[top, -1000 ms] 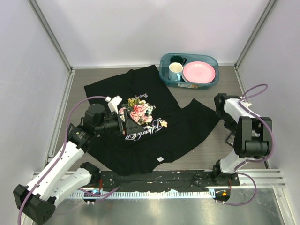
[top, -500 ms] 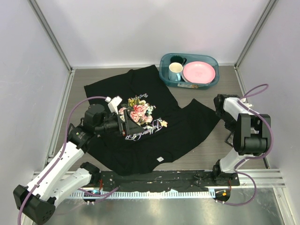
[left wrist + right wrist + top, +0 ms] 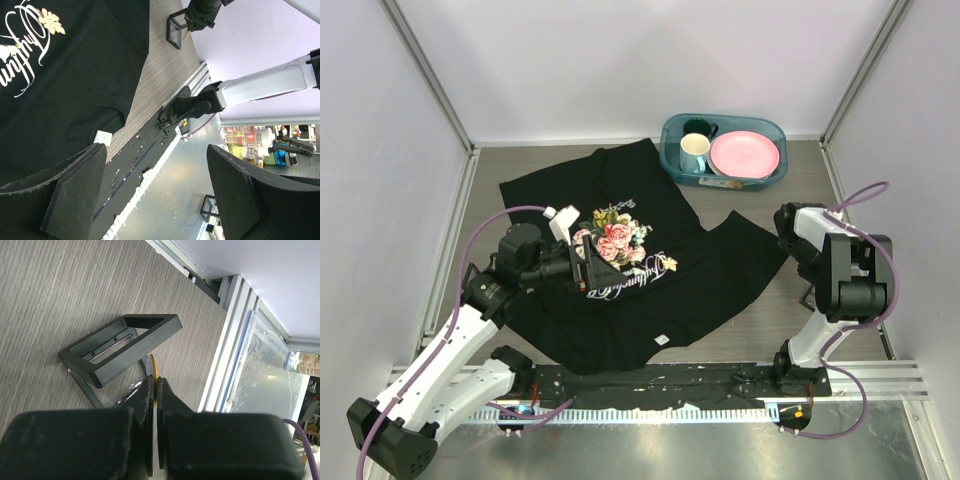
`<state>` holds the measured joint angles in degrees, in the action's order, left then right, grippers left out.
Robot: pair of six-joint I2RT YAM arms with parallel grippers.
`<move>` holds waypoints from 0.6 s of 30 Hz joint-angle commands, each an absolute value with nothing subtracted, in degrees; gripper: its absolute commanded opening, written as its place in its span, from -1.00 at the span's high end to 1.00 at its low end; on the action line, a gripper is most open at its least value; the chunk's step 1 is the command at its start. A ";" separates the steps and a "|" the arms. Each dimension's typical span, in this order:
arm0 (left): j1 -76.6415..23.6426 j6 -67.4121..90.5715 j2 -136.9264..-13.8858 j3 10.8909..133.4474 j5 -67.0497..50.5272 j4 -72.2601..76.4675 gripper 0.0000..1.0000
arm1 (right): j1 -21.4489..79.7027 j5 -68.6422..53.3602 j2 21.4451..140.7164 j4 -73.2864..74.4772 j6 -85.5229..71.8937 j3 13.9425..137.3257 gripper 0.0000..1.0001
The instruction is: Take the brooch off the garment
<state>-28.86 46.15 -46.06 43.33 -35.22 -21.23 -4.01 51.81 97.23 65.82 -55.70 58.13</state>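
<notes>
The black T-shirt [image 3: 720,265] with its rose print lies spread on the table, and part of it shows in the left wrist view [image 3: 90,75]. My right gripper [image 3: 155,382] is shut on the small orange-yellow brooch [image 3: 154,370], held edge-on just above the bare table, off the shirt, beside a small black frame. The left wrist view shows that brooch tip [image 3: 187,34] too. From above, my right gripper [image 3: 812,280] is mostly hidden by its arm. My left gripper [image 3: 592,268] is open and empty over the lettering, its fingers [image 3: 75,195] wide apart.
A small black frame stand [image 3: 120,347] sits on the table right of the shirt, also seen from above [image 3: 810,298]. A teal tub [image 3: 670,150] at the back holds cups and a pink plate. A white label [image 3: 661,340] marks the shirt's near edge.
The right arm has shifted slightly left and down near the black frame. The left arm and the shirt have not moved.
</notes>
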 commanded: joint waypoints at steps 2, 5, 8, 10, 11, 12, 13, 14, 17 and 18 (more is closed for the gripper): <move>-28.74 45.61 -45.18 43.24 -37.18 -19.34 -0.71 | -4.66 55.10 98.96 66.01 -58.89 58.54 0.99; -28.65 45.70 -45.17 43.33 -37.18 -19.25 -0.71 | -4.83 55.63 99.40 66.27 -59.50 58.62 0.99; -28.74 45.62 -45.61 43.59 -37.53 -19.25 -0.71 | -4.83 55.37 100.02 66.36 -59.50 58.71 0.99; -28.74 45.62 -45.79 43.77 -37.62 -19.16 -0.71 | -4.92 55.37 100.02 66.36 -59.50 58.71 0.99; -28.65 45.70 -45.79 43.77 -37.62 -19.07 -0.71 | -4.92 55.37 100.28 66.27 -59.24 58.80 0.98; -28.65 45.79 -45.62 43.68 -37.62 -18.90 -0.71 | -4.92 55.20 100.81 66.36 -59.24 58.89 0.97; -28.65 46.05 -45.53 43.59 -37.62 -18.72 -0.71 | -4.92 55.11 101.16 66.36 -59.06 59.06 0.97; -28.65 46.14 -45.53 43.33 -37.62 -18.55 -0.71 | -4.92 55.11 101.42 66.27 -58.89 59.24 0.97; -28.65 46.32 -45.35 43.24 -37.53 -18.28 -0.71 | -4.92 54.93 101.25 66.10 -58.71 59.06 0.97; -28.65 46.32 -45.26 43.24 -37.53 -18.28 -0.71 | -4.92 54.76 101.16 65.48 -58.10 58.98 0.96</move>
